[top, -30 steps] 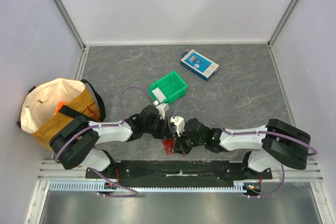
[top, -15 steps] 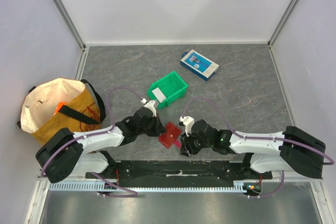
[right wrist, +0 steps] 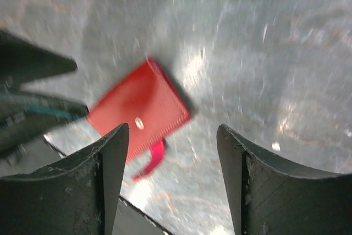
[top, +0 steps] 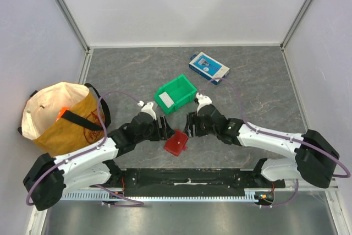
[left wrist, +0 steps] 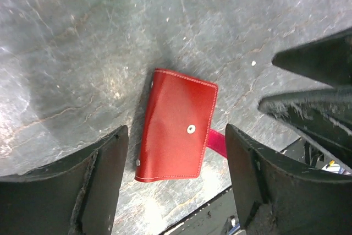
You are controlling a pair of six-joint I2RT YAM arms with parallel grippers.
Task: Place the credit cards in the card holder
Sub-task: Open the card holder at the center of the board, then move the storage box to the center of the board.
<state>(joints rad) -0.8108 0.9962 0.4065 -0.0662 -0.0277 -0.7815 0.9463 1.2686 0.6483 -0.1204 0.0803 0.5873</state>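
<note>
With my left gripper (top: 165, 127) and right gripper (top: 190, 124) both spread empty either side of the flat red folding card holder (top: 176, 143), shut on the grey table (top: 247, 92) near its near edge, I judge moving away from it comes next.

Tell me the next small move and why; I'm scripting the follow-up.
Probably move the right gripper to the green bin: both grippers hang open, clear of the card holder, which lies folded shut on the table, and no loose card shows.
</note>
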